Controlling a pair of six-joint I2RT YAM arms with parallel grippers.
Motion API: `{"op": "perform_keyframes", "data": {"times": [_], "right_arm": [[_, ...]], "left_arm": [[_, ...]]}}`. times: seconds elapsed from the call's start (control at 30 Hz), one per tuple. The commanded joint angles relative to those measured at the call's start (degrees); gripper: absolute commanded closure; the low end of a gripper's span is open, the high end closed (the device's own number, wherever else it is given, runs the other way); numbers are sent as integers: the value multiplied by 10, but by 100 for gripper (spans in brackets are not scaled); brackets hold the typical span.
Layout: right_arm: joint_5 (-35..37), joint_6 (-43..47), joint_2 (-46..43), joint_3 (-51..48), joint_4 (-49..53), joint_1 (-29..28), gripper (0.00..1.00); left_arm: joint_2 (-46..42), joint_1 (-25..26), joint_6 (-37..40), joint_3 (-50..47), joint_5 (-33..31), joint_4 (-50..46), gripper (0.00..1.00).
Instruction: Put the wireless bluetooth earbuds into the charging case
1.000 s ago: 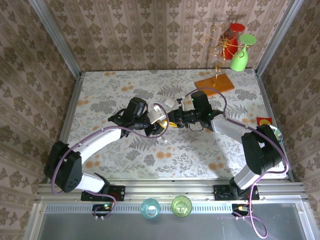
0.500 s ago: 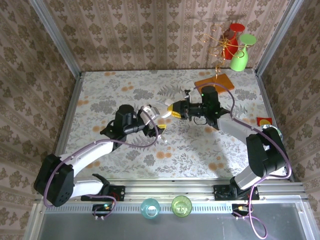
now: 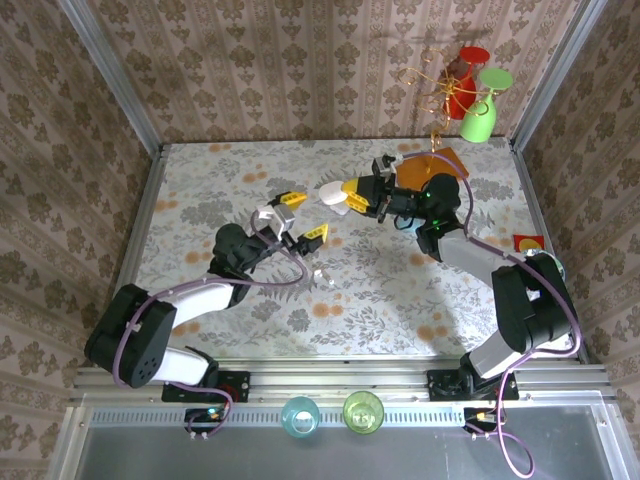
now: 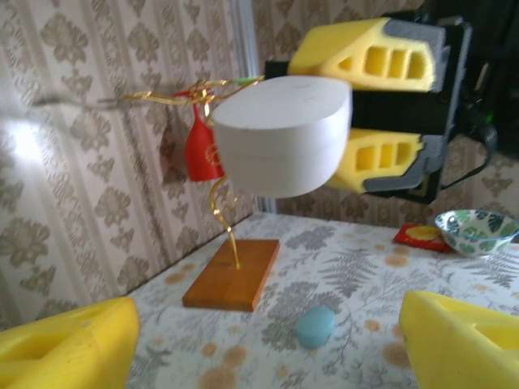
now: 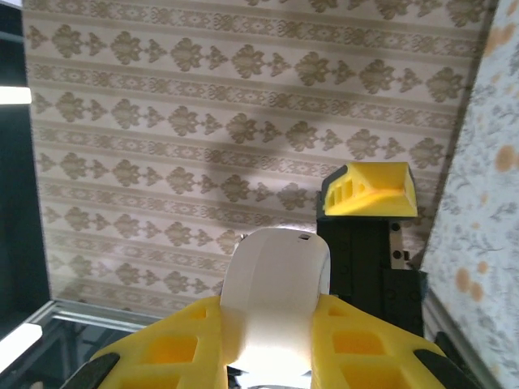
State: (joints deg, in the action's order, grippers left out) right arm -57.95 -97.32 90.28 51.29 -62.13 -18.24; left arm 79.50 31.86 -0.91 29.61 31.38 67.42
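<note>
A white oval charging case (image 3: 331, 197) hangs in the air above the table, and my right gripper (image 3: 354, 196) is shut on it. In the right wrist view the case (image 5: 276, 284) sits squeezed between the yellow fingers (image 5: 174, 348) of that gripper (image 5: 274, 328). My left gripper (image 3: 304, 217) stands open just left of the case, with nothing between its fingers. From the left wrist the white case (image 4: 284, 146) hangs ahead, above my open left gripper (image 4: 268, 344). A tiny pale bit, perhaps an earbud (image 3: 322, 275), lies on the table below the left gripper. A blue oval case (image 4: 315, 326) lies on the table.
A wooden base (image 3: 430, 165) with a gold wire stand holding a red cup (image 3: 465, 95) and a green cup (image 3: 480, 115) stands at the back right. A red packet (image 3: 528, 241) and a patterned bowl (image 4: 474, 229) lie at the right edge.
My left gripper has opened, let go near the white case and drawn back to the left. My right gripper has carried the case toward the back right.
</note>
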Motion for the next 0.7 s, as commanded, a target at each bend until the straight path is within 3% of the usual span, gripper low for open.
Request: {"op": "perform_keyframes", "data": {"times": [0.0, 0.53, 0.67], "right_arm": [[-7, -48, 9, 4, -79, -13, 90], [4, -70, 25, 12, -108, -29, 92], [4, -73, 25, 17, -111, -29, 92]], "left_arm": [[0, 3, -9, 15, 36, 68, 17], [17, 16, -42, 77, 76, 68, 46], [21, 18, -43, 79, 81, 68, 46]]}}
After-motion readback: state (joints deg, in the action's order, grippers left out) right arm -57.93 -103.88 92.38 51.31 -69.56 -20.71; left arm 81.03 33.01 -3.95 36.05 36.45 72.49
